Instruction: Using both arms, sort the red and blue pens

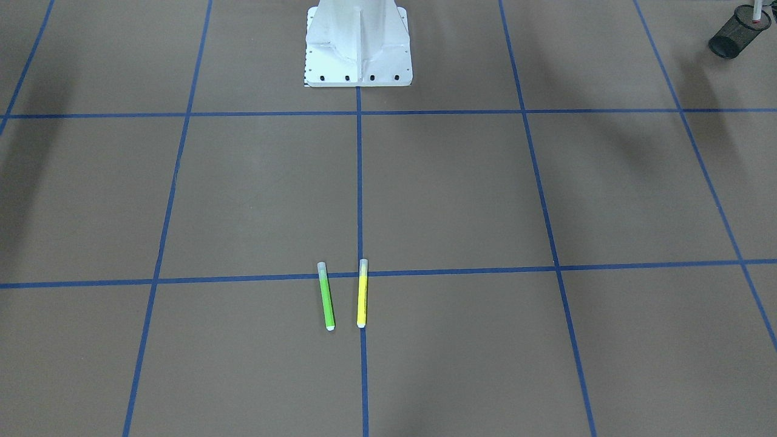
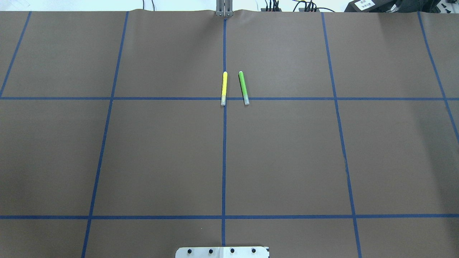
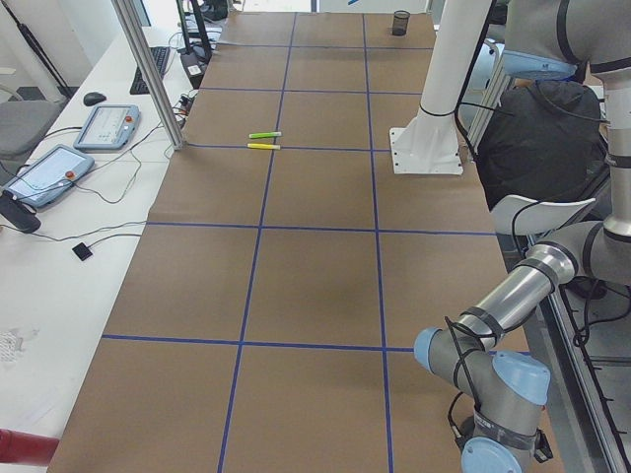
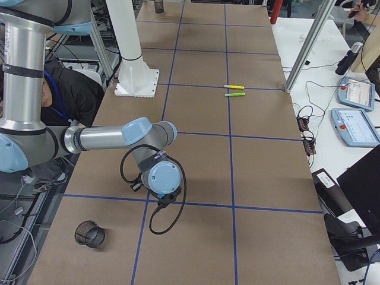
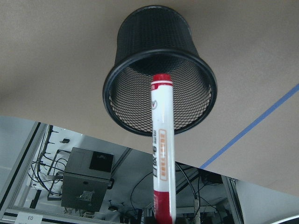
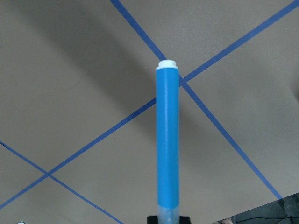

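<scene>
Robot's left hand [image 5: 159, 222] gripping red pen [image 5: 161, 149] (hand barely in frame), tip hanging at black mesh cup [image 5: 159, 70] mouth, right hand [image 6: 168, 220] gripping blue pen [image 6: 167, 140] over blue-taped tabletop [image 6: 70, 70].

The red pen [image 5: 161, 154] runs off the bottom edge of the left wrist view, so the left claw's grip is unseen. The blue pen [image 6: 167, 140] ends at a black sliver of the right claw [image 6: 168, 219], whose fingers are cut off. In the front-facing view the top edge clips the pedestal [image 1: 358, 42] and the red pen above the mesh cup [image 1: 734, 36].
</scene>
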